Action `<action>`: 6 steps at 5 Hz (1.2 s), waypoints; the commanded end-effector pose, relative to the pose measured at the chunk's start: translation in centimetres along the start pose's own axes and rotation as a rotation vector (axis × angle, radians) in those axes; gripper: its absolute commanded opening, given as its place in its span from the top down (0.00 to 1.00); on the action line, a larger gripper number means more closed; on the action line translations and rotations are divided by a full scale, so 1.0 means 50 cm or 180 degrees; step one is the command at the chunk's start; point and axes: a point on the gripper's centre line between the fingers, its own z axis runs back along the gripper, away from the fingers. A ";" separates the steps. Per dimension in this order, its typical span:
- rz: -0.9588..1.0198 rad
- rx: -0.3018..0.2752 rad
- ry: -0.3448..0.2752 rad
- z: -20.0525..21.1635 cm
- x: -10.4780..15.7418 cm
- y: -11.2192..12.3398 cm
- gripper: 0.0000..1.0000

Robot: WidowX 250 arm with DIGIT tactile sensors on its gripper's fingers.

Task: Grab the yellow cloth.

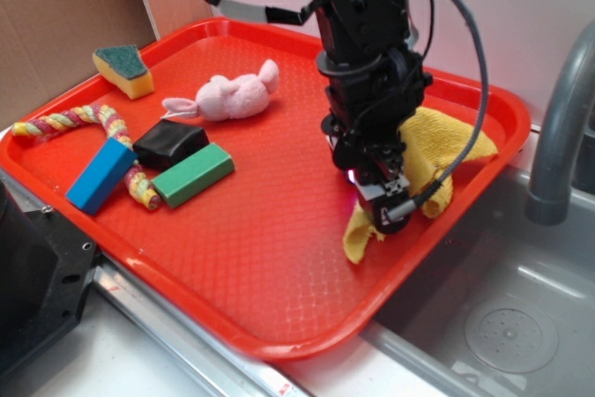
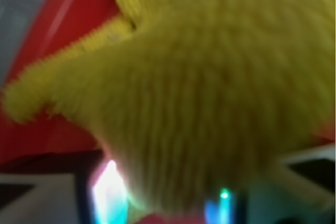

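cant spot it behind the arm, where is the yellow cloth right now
In the exterior view the cloth lies at the right side of the red tray, near the sink, bunched under the hand; it fills the blurred wrist view.

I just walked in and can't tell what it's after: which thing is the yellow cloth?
Find the big red tray beside the sink. At its right edge, under the black arm, lies the yellow cloth: soft, crumpled, and larger than the small green-topped sponge far left.

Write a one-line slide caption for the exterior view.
Black robot gripper lowered onto the crumpled mustard-yellow terry cloth at the red plastic tray's right edge beside the steel sink.
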 end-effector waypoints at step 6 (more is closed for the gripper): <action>0.1787 0.0440 -0.0625 0.310 -0.212 0.145 1.00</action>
